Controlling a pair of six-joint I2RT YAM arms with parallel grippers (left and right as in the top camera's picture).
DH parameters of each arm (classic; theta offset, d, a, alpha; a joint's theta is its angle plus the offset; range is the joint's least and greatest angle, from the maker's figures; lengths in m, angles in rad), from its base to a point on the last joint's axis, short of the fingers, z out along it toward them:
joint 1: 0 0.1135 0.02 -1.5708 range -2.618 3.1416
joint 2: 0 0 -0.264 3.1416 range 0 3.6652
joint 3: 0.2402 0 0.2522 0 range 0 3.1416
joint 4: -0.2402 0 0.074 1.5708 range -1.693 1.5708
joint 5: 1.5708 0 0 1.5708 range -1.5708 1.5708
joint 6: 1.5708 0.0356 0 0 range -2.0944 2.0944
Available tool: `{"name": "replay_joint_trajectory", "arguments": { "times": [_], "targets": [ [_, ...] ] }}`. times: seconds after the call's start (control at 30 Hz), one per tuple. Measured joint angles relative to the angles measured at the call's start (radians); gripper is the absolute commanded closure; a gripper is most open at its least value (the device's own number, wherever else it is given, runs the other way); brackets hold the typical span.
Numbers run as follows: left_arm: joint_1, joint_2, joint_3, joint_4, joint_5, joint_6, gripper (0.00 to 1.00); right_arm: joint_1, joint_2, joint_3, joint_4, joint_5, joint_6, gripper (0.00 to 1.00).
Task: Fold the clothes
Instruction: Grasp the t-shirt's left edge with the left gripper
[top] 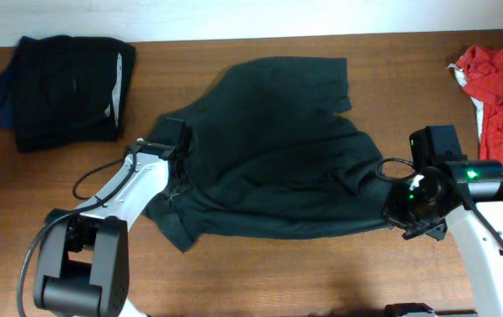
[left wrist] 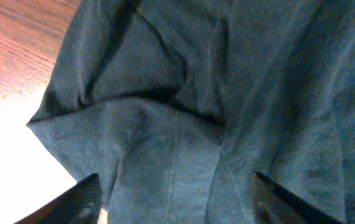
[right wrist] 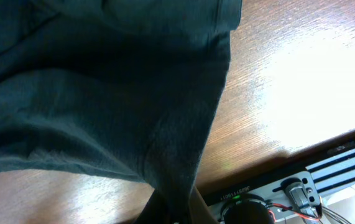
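The dark grey-green T-shirt (top: 277, 141) lies rumpled across the middle of the table, with no print showing. My left gripper (top: 179, 154) is down on its left edge. In the left wrist view its two fingers (left wrist: 84, 200) stand wide apart, and a hemmed fold of the shirt (left wrist: 171, 155) lies between them without being pinched. My right gripper (top: 390, 198) is at the shirt's lower right corner. There its jaws (right wrist: 180, 208) are shut on a drawn-up tail of the fabric (right wrist: 177, 143), which hangs taut above the wood.
A folded black and navy pile (top: 62, 88) sits at the back left corner. A red garment (top: 502, 97) lies heaped at the right edge. Bare wooden table (top: 304, 273) runs along the front. The right arm's base (right wrist: 270, 199) is close in front of the held corner.
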Motion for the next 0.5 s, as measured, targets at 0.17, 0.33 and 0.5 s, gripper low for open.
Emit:
{"name": "replay_joint_trajectory", "arguments": {
  "times": [0.17, 0.33, 0.5],
  "targets": [
    [0.002, 0.034, 0.0, 0.02, -0.017, -0.002, 0.35, 0.0, 0.0, 0.0, 0.0, 0.0, -0.007, 0.95],
    [0.032, 0.05, 0.0, 0.051, -0.029, -0.001, 0.53, 0.0, 0.0, 0.0, 0.0, 0.0, -0.011, 0.95],
    [0.032, 0.05, 0.0, 0.053, -0.032, -0.001, 0.78, 0.0, 0.0, 0.0, 0.0, 0.0, -0.012, 0.95]
  ]
}}
